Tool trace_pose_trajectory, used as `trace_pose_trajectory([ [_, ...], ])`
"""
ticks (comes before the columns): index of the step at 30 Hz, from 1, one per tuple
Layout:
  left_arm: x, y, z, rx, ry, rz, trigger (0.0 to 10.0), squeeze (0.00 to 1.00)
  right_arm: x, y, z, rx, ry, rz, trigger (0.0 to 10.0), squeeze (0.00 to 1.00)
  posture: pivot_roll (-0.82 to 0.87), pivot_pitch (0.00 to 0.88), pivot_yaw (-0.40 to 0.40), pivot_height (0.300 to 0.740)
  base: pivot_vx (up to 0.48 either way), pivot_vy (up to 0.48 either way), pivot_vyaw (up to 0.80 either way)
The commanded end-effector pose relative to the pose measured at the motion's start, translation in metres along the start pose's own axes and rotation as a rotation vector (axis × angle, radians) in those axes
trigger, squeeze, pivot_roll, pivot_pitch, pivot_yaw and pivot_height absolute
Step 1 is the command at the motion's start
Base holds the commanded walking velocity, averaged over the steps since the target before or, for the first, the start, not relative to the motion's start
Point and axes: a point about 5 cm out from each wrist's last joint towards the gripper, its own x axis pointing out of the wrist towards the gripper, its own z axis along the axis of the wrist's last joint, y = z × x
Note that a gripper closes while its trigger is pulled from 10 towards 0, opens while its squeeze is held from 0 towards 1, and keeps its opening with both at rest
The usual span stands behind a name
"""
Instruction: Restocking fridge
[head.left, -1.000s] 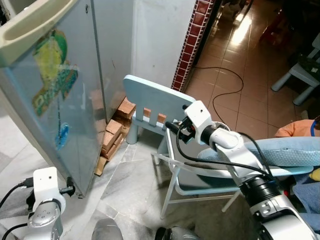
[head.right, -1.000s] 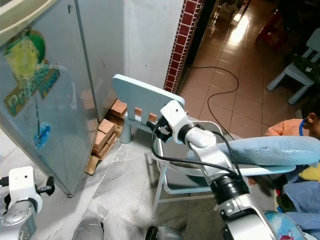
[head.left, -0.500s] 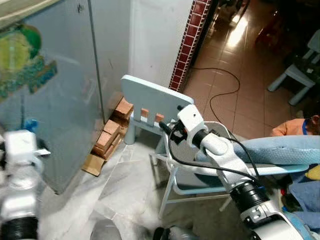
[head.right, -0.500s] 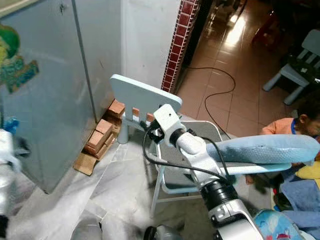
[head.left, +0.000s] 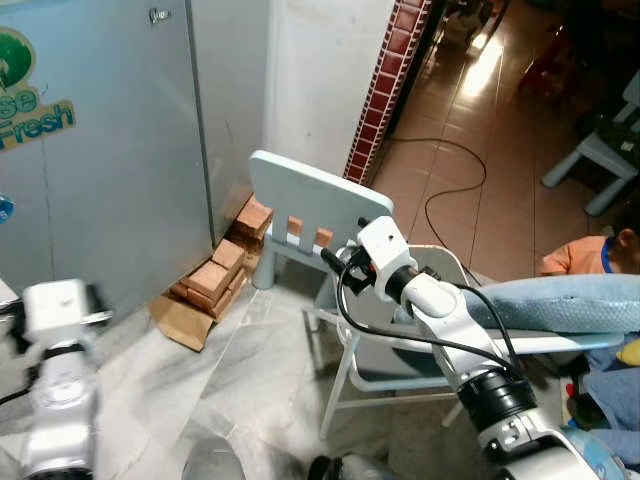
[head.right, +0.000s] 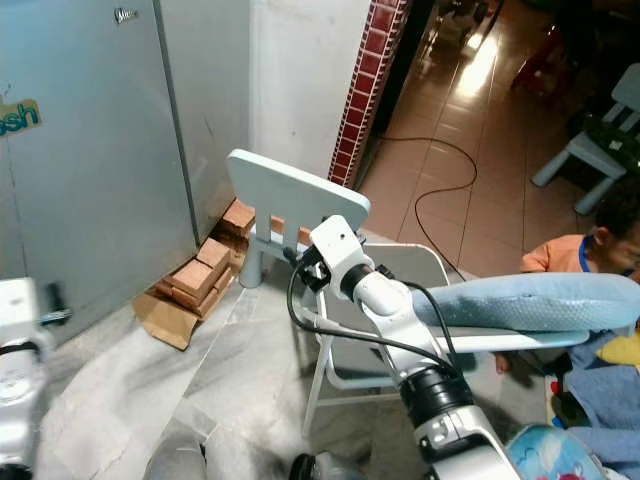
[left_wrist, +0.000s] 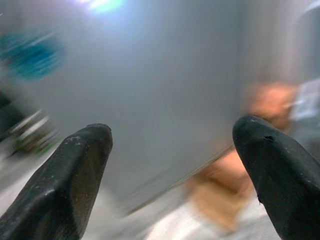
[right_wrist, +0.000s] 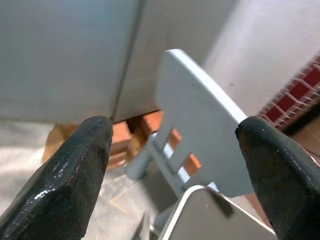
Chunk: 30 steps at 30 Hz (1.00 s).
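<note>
We see the grey fridge at the upper left of the head views, its door still partly open, a green-lettered sticker near the left edge and a small round fitting near the top. Its metal face looks plain and smooth, standing on pale marble floor. To the right of it rises a white wall edged by a column of dark red tiles, and beyond that a brown tiled floor with a black cable looping across it. A pale blue small chair stands near the fridge's lower right corner, and a stack of bricks on cardboard lies between the two at the fridge's foot. A grey folding chair sits mid-frame under our right arm, with a light blue cushion at the right edge. A person in orange sits at the far right. Our right gripper hangs over the chairs, fingers spread apart and empty. Our left gripper faces the fridge door, fingers wide apart, holding nothing, the wrist view blurred.
</note>
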Motion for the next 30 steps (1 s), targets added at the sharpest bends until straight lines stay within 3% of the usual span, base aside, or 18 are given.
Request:
trace_pose_trajectory([
  [1, -0.001, -0.008, 0.01, 0.015, -0.052, -0.048, 10.0, 0.0, -0.005, -0.012, -0.001, 0.026, -0.014, -0.072, 10.0, 0.0, 0.17, 0.063, -0.126, 0.74, 0.0, 0.0, 0.0],
  [4, -0.005, -0.026, 0.021, -0.023, -0.092, -0.112, 10.0, 0.0, -0.011, -0.018, 0.001, 0.115, -0.067, -0.184, 10.0, 0.0, 0.16, 0.063, -0.121, 0.74, 0.0, 0.251, 0.0],
  [9, -0.012, -0.04, 0.03, -0.029, -0.131, -0.177, 10.0, 0.0, -0.02, -0.024, 0.003, 0.145, -0.113, -0.296, 10.0, 0.0, 0.14, 0.064, -0.116, 0.74, 0.0, 0.475, 0.0],
  [18, -0.018, -0.042, 0.032, -0.009, -0.149, -0.198, 10.0, 0.0, -0.029, -0.029, -0.003, 0.163, -0.126, -0.357, 10.0, 0.0, 0.13, 0.056, -0.111, 0.74, 0.0, 0.463, 0.0],
  [30, -0.015, -0.054, 0.047, -0.027, -0.19, -0.252, 10.0, 0.0, -0.023, -0.03, 0.003, 0.163, -0.138, -0.362, 10.0, 0.0, 0.13, 0.054, -0.11, 0.74, 0.0, 0.459, 0.0],
])
